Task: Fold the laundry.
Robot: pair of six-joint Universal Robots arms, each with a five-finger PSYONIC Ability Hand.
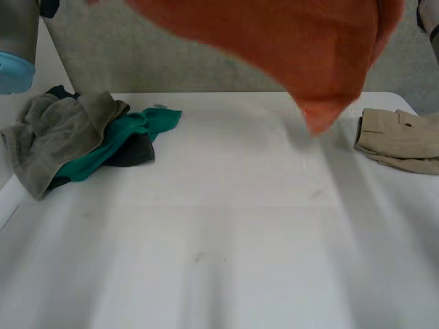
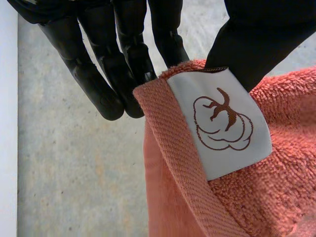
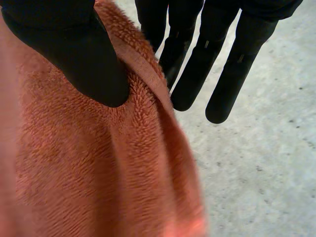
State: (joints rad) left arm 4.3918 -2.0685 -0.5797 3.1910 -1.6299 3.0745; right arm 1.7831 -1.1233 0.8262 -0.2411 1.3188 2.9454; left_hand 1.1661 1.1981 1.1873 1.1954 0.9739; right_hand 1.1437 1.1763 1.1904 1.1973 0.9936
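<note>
Overhead, the towel hangs in the air above the table, gripped at its top edge by both hands, with its low point dangling clear of the tabletop.

The left hand pinches the towel's hemmed corner between its thumb and a fingertip. Its other fingers are straight and spread, pointing down beside the cloth. The left arm stands raised at that side.

The right hand presses its thumb into the pile of the towel just under the hem. One finger seems to back the cloth from behind, though the fold hides the contact. The rest hang straight beside the edge.

Below the left hand lies a pile of grey, teal and dark clothes. Below the right hand lie folded beige trousers.

A white label sits right at the left thumb tip.
</note>
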